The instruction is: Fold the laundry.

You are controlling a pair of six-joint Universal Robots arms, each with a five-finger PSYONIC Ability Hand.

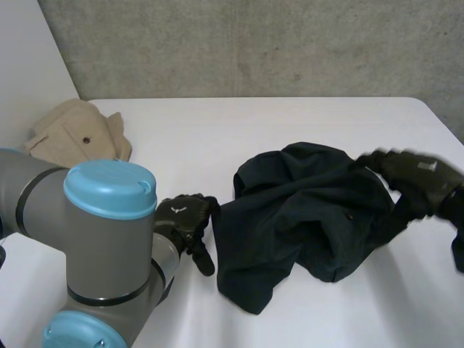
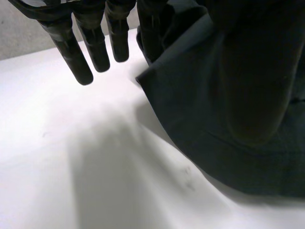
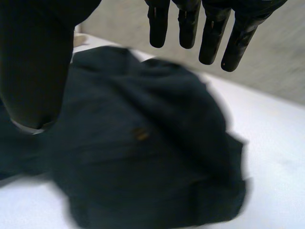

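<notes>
Your crumpled dark navy cloth garment lies on the white table, nearer its right edge. The left hand at the garment's left edge and the right hand over its right side hold nothing, fingers straight, probably flanking it for spreading.

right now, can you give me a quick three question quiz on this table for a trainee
1. True or false: the dark garment lies folded flat.
2. Where is the beige garment? A: at the table's far left corner. B: under the dark garment. C: on the floor.
3. Fill in: the right hand has its fingers ___ (straight or curled).
Key: 1 false, it is crumpled; 2 A; 3 straight.
</notes>
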